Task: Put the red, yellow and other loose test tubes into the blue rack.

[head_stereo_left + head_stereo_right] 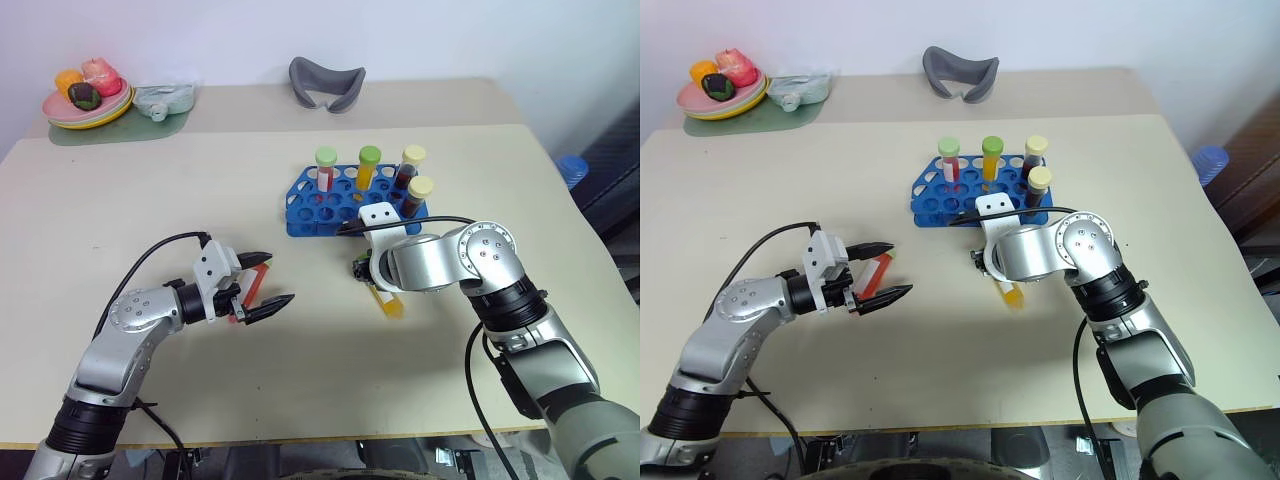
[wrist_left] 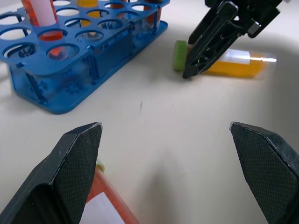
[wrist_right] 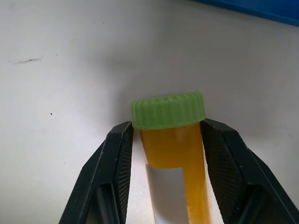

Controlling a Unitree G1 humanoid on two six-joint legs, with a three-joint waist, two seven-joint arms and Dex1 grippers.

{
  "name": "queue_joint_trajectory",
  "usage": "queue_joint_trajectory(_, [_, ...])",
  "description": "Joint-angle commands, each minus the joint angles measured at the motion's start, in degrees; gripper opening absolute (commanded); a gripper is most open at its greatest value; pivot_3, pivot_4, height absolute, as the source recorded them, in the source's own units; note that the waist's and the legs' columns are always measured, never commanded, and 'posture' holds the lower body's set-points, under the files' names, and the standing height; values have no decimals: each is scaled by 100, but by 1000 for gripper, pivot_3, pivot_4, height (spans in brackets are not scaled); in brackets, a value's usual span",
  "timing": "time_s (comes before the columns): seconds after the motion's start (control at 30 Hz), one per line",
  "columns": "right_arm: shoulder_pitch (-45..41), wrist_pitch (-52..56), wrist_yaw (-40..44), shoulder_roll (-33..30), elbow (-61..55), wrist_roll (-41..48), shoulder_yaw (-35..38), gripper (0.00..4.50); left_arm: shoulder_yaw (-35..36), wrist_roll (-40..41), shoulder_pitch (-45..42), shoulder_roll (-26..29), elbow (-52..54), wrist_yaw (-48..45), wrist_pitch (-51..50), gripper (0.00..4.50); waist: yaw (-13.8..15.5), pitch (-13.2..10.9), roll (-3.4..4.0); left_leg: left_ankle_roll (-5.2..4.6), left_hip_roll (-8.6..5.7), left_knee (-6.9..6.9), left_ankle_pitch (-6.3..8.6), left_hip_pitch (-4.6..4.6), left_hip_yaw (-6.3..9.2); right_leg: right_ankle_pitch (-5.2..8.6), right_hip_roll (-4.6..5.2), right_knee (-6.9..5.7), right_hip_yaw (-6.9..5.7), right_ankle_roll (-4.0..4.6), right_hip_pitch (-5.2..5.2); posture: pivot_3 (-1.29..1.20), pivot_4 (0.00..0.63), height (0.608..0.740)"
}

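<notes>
Right gripper (image 3: pixel 163 154) points steeply down at the counter (image 1: pixel 120 200), its 2 black fingers (image 3: pixel 114 168) part open on either side of the yellow-orange tube (image 3: pixel 175 158) just below its green cap. Not yet grasping the tube; the tube lies flat on the counter, cap end toward the blue rack (image 1: pixel 310 205). In the left wrist view the same tube (image 2: pixel 238 63) lies on its side with the right gripper's fingers (image 2: pixel 210 46) coming down over it near the cap.

Left gripper (image 1: pixel 262 285) is released, jaws spread wide, pointing nearly level across the counter toward the right gripper. Nothing held. A red tube (image 1: pixel 250 292) with a white label lies on the counter directly under and between the left gripper's fingers; the left wrist view shows its end close beside one finger (image 2: pixel 70 163), contact cannot be told.

Blue rack stands beyond the right gripper, just past it and near. 4 tubes stand upright in it:
- 1 red with green cap (image 1: pixel 326 168)
- 1 yellow-orange with green cap (image 1: pixel 368 166)
- 2 dark maroon with pale-yellow caps (image 1: pixel 410 168), (image 1: pixel 418 196), the second nearest the right gripper.

Far beyond the left gripper, at the counter's back corner: a plate (image 1: pixel 60 112) of toy food on a green mat (image 1: pixel 100 132). A grey curved object (image 1: pixel 327 84) lies at the back edge, beyond the rack.
</notes>
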State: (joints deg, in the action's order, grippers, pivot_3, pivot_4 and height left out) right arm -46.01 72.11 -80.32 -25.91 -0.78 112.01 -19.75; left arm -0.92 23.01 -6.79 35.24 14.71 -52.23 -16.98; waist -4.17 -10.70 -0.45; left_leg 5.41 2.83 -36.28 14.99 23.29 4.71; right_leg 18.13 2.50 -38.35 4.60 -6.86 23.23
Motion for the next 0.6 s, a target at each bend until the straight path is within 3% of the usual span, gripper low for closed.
queue_joint_trajectory(0.03, [3, 27, 109, -10, -122, 99, -37, 2254, 56, -16, -63, -10, 58, -5, 120, 4500, 1, 0, 0, 0, 0, 0, 0, 0, 0, 0, 0, 0, 0, 0, 0, 0, 150, 740])
queue_joint_trajectory(0.37, [-77, 264, 1116, -970, -570, 99, -531, 2254, 89, -68, 41, 18, -346, -221, 524, 4500, 23, -2, 2, 0, -1, 3, 0, 6, 0, 0, 3, 9, -1, 0, 2, 0, 150, 740])
queue_joint_trajectory(0.6, [-213, 164, 1220, -1041, -381, 99, -747, 2254, 1, -95, 78, -61, -166, -129, 448, 4500, 23, -2, 2, 0, -1, 3, 0, 6, 0, 0, 4, 10, -1, 0, 2, 0, 150, 740])
